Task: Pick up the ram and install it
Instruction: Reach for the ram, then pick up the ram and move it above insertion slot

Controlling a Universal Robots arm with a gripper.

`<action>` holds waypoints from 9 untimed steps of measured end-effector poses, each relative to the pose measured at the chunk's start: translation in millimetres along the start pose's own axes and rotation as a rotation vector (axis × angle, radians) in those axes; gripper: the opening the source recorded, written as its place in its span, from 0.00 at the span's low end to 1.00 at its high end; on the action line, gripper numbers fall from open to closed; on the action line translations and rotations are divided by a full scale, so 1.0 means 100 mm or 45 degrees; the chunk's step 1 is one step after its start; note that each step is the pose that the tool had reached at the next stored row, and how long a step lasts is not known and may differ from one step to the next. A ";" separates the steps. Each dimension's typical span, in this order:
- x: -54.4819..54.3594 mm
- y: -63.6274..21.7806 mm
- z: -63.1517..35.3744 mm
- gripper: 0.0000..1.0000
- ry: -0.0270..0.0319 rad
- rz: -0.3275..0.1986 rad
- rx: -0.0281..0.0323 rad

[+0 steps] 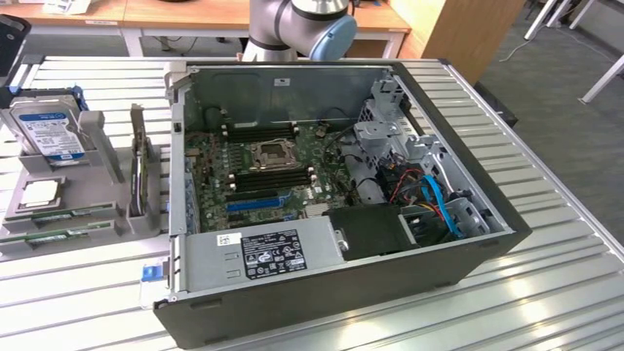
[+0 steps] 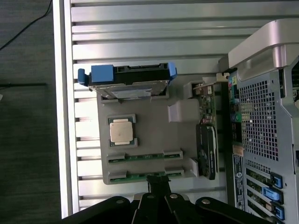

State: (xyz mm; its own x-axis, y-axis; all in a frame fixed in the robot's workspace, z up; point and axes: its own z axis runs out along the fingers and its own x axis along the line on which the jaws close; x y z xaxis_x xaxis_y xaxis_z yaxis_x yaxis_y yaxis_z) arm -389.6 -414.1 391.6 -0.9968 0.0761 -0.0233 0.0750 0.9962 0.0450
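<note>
Two ram sticks stand on edge, side by side and apart, each seated in its own slot at one end of the grey holder. Neither has been lifted out. In the exterior view the sticks sit at the near edge of the holder, to the exterior view's left of the open computer case. Just beyond them on the holder rests the square silver processor, then the hard drive standing on edge. The expansion card stands upright between the sticks and the case wall, so that side is tight. Above the sticks the room is open, and the holder's outer side faces bare slatted tabletop running to its rail. Inside the case, the motherboard's black memory slots stand on both sides of the processor socket. My arm rises behind the case, and my wrist looks straight down on the holder. My fingers are drawn together and hold nothing, their tips lined up over the outer stick.
</note>
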 end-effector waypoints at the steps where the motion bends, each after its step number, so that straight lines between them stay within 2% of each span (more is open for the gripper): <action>1: 0.00 -0.007 0.000 0.10 0.0000 0.000 -0.0001; 9: 0.00 -0.010 0.000 0.10 0.0000 0.000 0.0000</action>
State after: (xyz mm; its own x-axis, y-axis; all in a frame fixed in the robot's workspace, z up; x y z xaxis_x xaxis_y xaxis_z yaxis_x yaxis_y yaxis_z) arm -389.6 -415.1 391.6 -0.9968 0.0764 -0.0233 0.0752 0.9961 0.0450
